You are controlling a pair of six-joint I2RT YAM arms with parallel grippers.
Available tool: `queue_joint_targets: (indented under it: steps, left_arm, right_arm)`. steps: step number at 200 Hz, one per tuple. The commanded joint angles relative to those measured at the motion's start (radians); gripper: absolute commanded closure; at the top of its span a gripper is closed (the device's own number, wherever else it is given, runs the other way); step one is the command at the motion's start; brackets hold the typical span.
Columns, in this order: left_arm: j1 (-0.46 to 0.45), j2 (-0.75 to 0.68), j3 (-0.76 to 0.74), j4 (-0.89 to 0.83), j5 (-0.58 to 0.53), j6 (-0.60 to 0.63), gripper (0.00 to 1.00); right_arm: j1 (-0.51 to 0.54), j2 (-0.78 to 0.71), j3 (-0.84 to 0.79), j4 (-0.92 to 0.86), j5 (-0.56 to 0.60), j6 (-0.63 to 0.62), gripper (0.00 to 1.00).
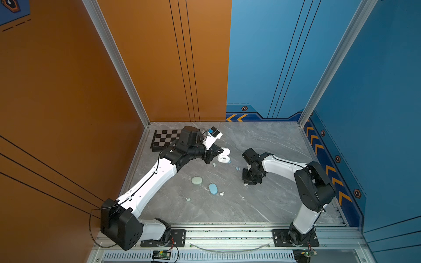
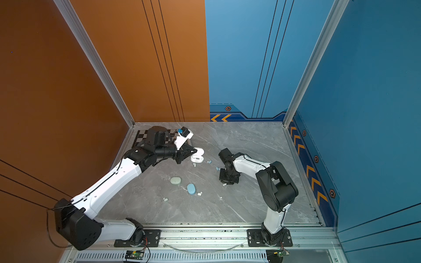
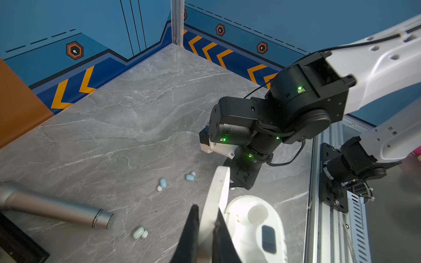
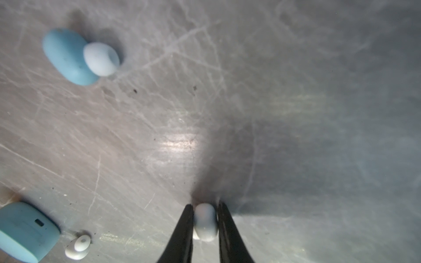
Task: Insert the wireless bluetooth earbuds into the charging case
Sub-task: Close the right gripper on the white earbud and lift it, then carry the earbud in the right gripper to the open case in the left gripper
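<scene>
— Where is the bud?
— Between my right fingers [image 4: 185,227], which pinch the white earbud [image 4: 205,222] from both sides. It sits low on the surface [image 1: 262,205], right of centre in a top view.
— And the case?
— The white case [image 1: 223,157] is held open in the air, near the centre. My left fingers [image 3: 192,230] are clamped on its raised lid [image 3: 218,189].
— How will the bud handle?
— Light, hard and glossy, I'd judge, so it could squirt out. I'd grip gently across its rounded body.

Grey marble surface [image 2: 250,205]: white case [image 2: 197,157] held above it, lid open; mint case [image 2: 175,180]; blue case [image 2: 191,188]; tiny earbuds [image 2: 199,194] scattered loose around them.
</scene>
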Motion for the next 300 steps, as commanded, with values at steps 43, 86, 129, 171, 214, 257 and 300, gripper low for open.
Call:
queue_joint_targets:
  steps: [43, 86, 129, 171, 214, 257, 300]
  left_arm:
    - [-0.022, 0.021, -0.044, 0.079, 0.017, -0.01, 1.0]
    - [-0.028, 0.024, -0.146, 0.256, -0.004, -0.005, 1.0]
    - [-0.044, 0.049, -0.224, 0.377, -0.044, 0.047, 1.0]
    - [-0.052, 0.107, -0.22, 0.446, -0.056, 0.058, 1.0]
    - [-0.058, 0.157, -0.199, 0.473, -0.039, 0.052, 1.0]
    - [-0.063, 0.175, -0.166, 0.496, -0.027, 0.054, 1.0]
    - [-0.068, 0.172, -0.16, 0.497, -0.02, 0.06, 1.0]
  right_arm:
    - [-0.007, -0.048, -0.009, 0.009, 0.005, -0.01, 0.86]
    - [-0.042, -0.151, 0.021, -0.014, -0.031, -0.037, 0.87]
    - [-0.064, -0.24, 0.103, -0.081, -0.168, -0.096, 0.86]
    - [-0.069, -0.315, 0.174, -0.083, -0.327, -0.092, 0.86]
    - [-0.064, -0.318, 0.224, -0.082, -0.402, -0.074, 0.85]
    - [-0.062, -0.285, 0.265, -0.063, -0.384, -0.049, 0.85]
    - [-0.058, -0.223, 0.302, -0.039, -0.389, -0.027, 0.84]
